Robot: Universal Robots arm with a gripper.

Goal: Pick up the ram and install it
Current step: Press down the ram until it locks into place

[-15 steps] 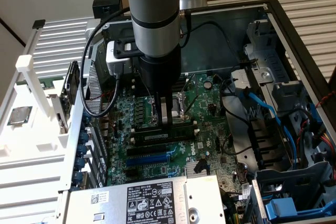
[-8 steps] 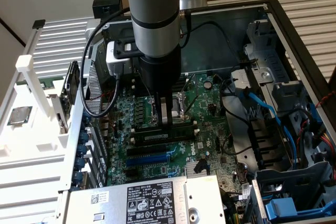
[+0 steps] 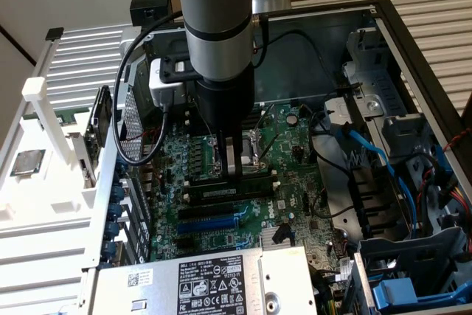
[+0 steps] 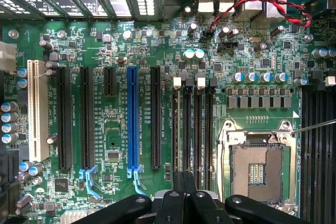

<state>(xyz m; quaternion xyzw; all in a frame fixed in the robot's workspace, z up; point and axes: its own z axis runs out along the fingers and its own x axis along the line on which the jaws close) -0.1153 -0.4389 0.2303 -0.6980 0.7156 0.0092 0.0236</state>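
The gripper (image 3: 234, 171) stands low over the motherboard (image 3: 295, 175) inside the open computer case (image 3: 413, 57), its fingers drawn fully together with their tips at the bank of memory slots (image 4: 193, 129) beside the empty CPU socket (image 4: 257, 169). The ram (image 3: 230, 180) lies lengthwise in one of those slots, directly beneath the fingertips, and appears to be seated or close to it; whether the fingers pinch its top edge or merely press on it cannot be told from either view. In the wrist view the closed fingers (image 4: 184, 182) line up with the narrow black slots next to the socket, well clear of the blue expansion slot (image 4: 133, 121). Judged from this position, the step in hand is pressing the module home. To do it well, keep the force straight down along the slot, centred on the module so that neither end rises, and keep the stick upright between the slot walls. The white latches (image 4: 177, 82) at the slot ends should be free to swing in. Off the board, a square silver processor chip (image 3: 27, 162) rests on the white rack (image 3: 44, 204) at the exterior view's left.
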